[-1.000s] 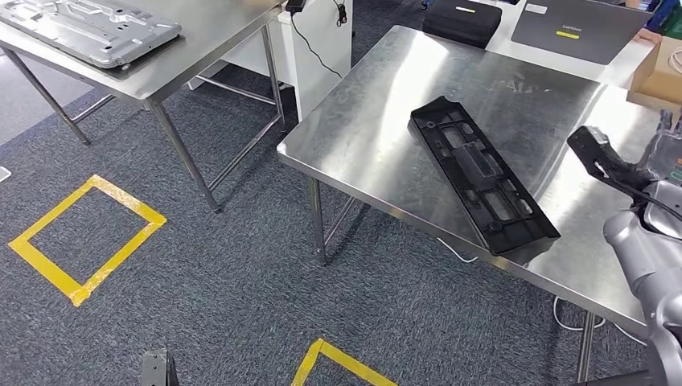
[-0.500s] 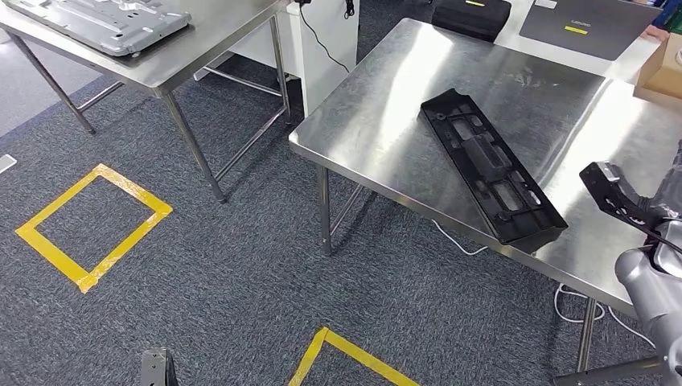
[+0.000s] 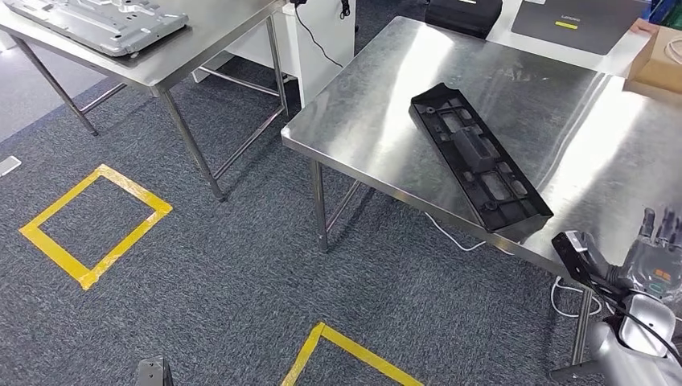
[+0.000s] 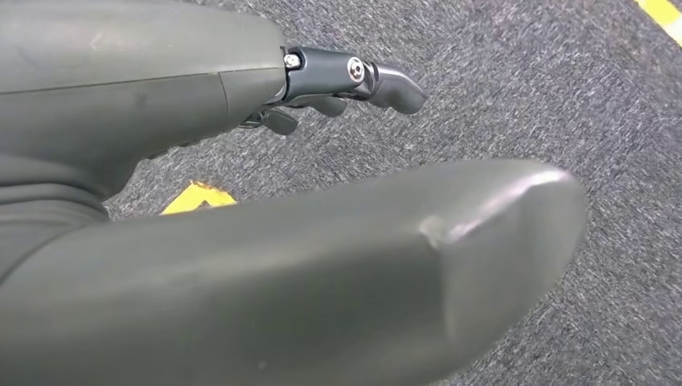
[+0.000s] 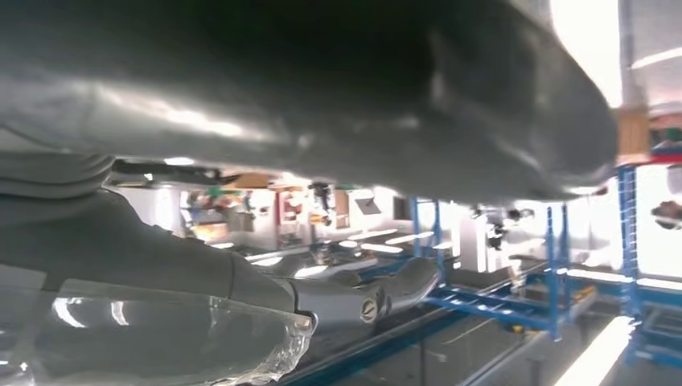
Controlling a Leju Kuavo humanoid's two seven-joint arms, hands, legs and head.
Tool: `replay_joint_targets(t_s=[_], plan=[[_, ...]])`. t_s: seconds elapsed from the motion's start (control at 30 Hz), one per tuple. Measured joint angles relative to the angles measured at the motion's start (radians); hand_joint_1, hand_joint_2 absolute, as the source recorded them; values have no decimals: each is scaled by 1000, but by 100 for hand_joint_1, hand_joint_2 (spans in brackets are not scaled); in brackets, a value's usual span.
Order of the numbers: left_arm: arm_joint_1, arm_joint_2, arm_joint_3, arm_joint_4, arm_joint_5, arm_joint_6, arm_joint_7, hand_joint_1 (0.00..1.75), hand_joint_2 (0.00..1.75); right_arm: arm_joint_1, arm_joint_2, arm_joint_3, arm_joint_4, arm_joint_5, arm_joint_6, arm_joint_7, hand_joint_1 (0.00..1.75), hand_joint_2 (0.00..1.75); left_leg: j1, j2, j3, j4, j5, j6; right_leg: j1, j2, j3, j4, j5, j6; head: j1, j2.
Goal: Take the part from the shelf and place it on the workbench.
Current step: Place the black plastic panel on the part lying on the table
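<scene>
Our right hand hangs at the near edge of the workbench, holding nothing, fingers spread. Just to its left and a little beyond it, the part lies flat on the workbench, running diagonally away from the hand, its near end at the bench edge. Far beyond the hand a laptop and a case sit on the adjoining table, with a cardboard box straight ahead of it. Well to the left, past the floor tape squares, a second table carries a metal plate. Our left hand hangs over the carpet.
</scene>
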Motion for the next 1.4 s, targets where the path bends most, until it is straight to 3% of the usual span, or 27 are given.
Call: replay_joint_targets(t_s=[0.07,0.13,0.2,0.3,0.37,0.4,0.47,0.5,0.57,0.67,0.8,0.83,0.9,0.93,0.97,1.0,1.07,1.13,1.2,1.27,1.33,1.37,1.4], plan=[[-1,3,3,0,-4,0,0,0,0,36,14,-37,-33,15,-1,-1,0,0,-8,-1,29,-51,7,10,0,0,0,-4,6,9,1,0],[-1,5,4,0,-6,0,0,0,0,67,25,-63,-59,28,-1,-1,0,0,-11,0,30,-65,20,19,2,0,-1,-9,12,21,1,0],[-3,4,4,0,-8,0,0,0,0,90,32,-87,-78,37,-1,-1,0,0,-8,3,34,-91,41,31,6,0,-18,12,-3,24,3,0],[-5,4,4,0,-10,-2,3,0,0,110,42,-117,-91,48,0,3,0,0,-10,7,21,-105,63,42,4,1,-94,179,-95,11,7,0],[-5,4,4,0,-11,-3,5,0,0,128,50,-130,-101,57,0,8,0,0,-13,7,9,-105,71,42,1,2,-121,261,-128,17,7,0],[-5,3,4,0,-12,-4,6,0,0,136,54,-136,-108,62,0,10,0,0,-13,7,3,-104,75,40,1,1,-105,248,-122,26,7,0],[-5,3,4,0,-14,-6,8,0,0,146,59,-150,-124,68,1,12,0,0,-14,7,-7,-97,80,34,-3,-1,-19,113,-86,43,7,0],[-5,3,4,0,-16,-8,9,0,0,149,61,-157,-132,70,2,12,0,0,-16,7,-12,-92,81,31,-2,-1,20,45,-69,45,8,0],[-5,3,4,0,-18,-9,10,0,0,156,65,-172,-148,75,4,12,0,0,-19,8,-19,-82,82,22,1,0,58,-25,-51,33,6,0],[-4,3,4,0,-19,-10,10,0,0,170,74,-188,-162,82,5,12,0,0,-19,8,-24,-80,89,7,4,2,57,-24,-39,10,4,0],[-4,4,4,0,-19,-10,10,0,0,172,77,-190,-164,83,5,12,0,0,-19,8,-26,-79,91,4,-1,1,57,-25,-35,5,5,0],[-4,3,4,0,-19,-10,10,0,0,172,79,-192,-165,83,6,11,0,0,-16,7,-32,-65,77,-1,-3,1,56,-26,-33,0,4,0],[-3,4,4,0,-19,-10,11,0,0,182,96,-206,-168,81,6,4,0,0,-2,6,-76,71,-4,-22,-7,2,47,-24,-23,-9,2,0],[-2,4,4,0,-20,-10,11,0,0,188,106,-214,-169,80,5,0,0,0,6,5,-76,106,-29,-31,-8,3,42,-22,-19,-12,0,0],[-2,5,4,0,-20,-10,11,0,0,193,115,-221,-169,79,5,-3,0,0,11,4,-56,104,-33,-33,-8,3,38,-20,-16,-12,-1,0],[-3,5,4,0,-21,-10,12,0,0,196,119,-225,-169,78,4,-3,0,0,12,3,-8,30,-7,-29,-7,4,37,-19,-15,-8,-1,0],[-5,6,4,0,-24,-10,12,0,0,198,125,-231,-169,80,-1,-1,0,0,8,1,39,-55,14,-20,-3,4,33,-19,-10,0,0,0],[-5,6,5,0,-27,-10,12,0,0,210,138,-237,-170,94,-7,5,0,0,2,1,37,-66,17,-12,1,4,29,-23,-3,11,0,0],[-5,4,5,0,-28,-10,13,0,0,232,155,-245,-177,112,-10,12,0,0,5,3,38,-83,32,4,4,3,21,-17,-8,19,1,0],[-5,1,5,0,-29,-10,13,0,0,250,170,-256,-182,123,-10,16,0,0,6,6,34,-100,49,21,5,3,-19,58,-54,12,3,0],[-5,0,5,0,-29,-10,13,0,0,264,182,-262,-183,127,-10,18,0,0,0,7,23,-101,58,29,2,3,-81,195,-118,3,4,0],[-5,0,5,0,-29,-10,13,0,0,271,187,-265,-183,127,-10,18,0,0,-2,8,17,-101,61,29,1,3,-101,246,-136,5,4,0],[-5,0,5,0,-29,-10,13,0,0,276,191,-267,-183,127,-10,18,0,0,-4,8,12,-100,65,28,1,3,-104,263,-140,10,4,0]])
